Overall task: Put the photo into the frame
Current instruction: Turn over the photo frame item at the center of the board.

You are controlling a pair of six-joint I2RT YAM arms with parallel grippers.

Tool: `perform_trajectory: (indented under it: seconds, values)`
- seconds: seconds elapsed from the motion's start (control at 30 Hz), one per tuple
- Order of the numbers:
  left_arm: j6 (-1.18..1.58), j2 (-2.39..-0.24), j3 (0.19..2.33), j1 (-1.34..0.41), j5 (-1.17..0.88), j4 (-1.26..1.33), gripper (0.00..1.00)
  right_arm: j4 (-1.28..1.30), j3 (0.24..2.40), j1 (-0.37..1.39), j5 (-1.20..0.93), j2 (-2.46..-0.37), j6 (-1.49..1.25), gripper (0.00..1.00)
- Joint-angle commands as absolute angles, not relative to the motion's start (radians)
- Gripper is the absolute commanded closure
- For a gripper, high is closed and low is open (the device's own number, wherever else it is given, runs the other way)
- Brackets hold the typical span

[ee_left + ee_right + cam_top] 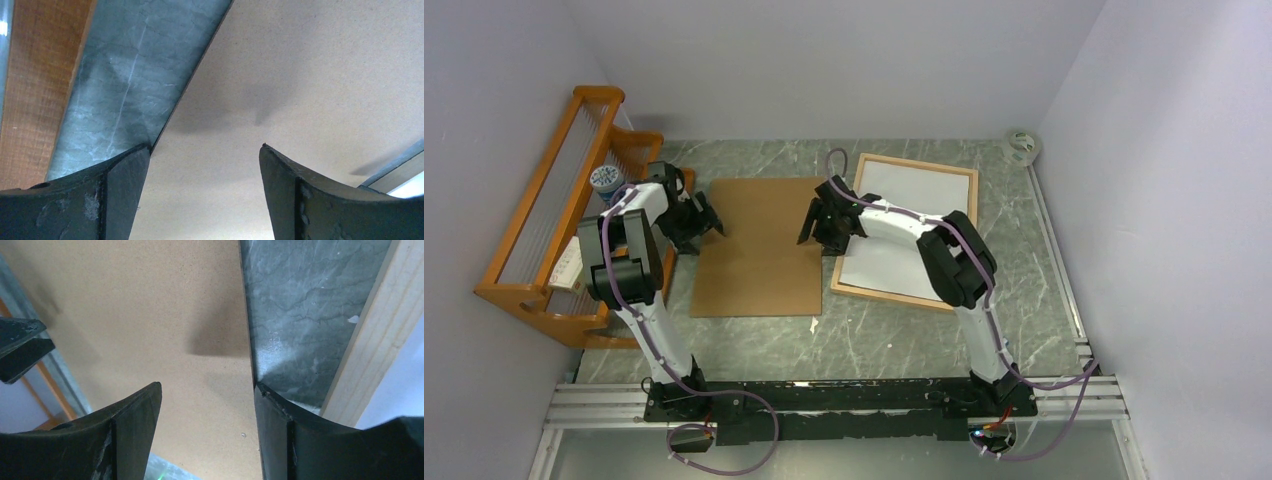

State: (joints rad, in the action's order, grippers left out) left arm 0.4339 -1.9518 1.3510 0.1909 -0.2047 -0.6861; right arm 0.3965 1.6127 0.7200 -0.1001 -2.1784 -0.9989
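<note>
Plainly, both sets of jaws stand wide apart and hold nothing. The left jaws hover over the left edge of the brown backing board (759,250), and the right jaws hover over its right edge. The frame (919,164) lies flat on the surface (874,330) just right of the board, with a strip of surface between them. A white sheet (914,205) fills the frame. It may be the photo lying face down, but no printed side shows, so I cannot be sure.

The board looks thin and lies flat, so a finger coming down may scrape the surface or ride over the edge instead of getting under it. A push from one side alone could slide the board into the frame and knock it askew. Uneven lifting could tilt the board until it slips out.

No writing can be read. A round blue-and-white thing (607,178) in the orange rack (534,290) bears a pattern too small to make out.
</note>
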Motion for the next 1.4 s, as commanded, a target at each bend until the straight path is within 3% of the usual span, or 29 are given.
perform_trajectory:
  seconds: [0.0,0.3,0.83,1.37]
  values:
    - [0.446,-2.032,1.314,0.184,-0.31,-0.748,0.14,0.162,1.573,0.723,-0.275,-2.123,-1.077,0.3]
    - [0.459,-2.026,1.282,0.184,-0.348,-0.748,0.15,0.069,1.553,0.722,-0.356,-1.993,-1.076,0.31]
    - [0.51,-1.944,1.166,0.069,-0.492,-0.689,0.17,0.1,1.341,0.627,-0.251,-1.866,-1.042,0.32]
    - [0.491,-1.928,1.138,0.035,-0.439,-0.694,0.18,0.269,1.217,0.543,-0.102,-1.813,-0.907,0.31]
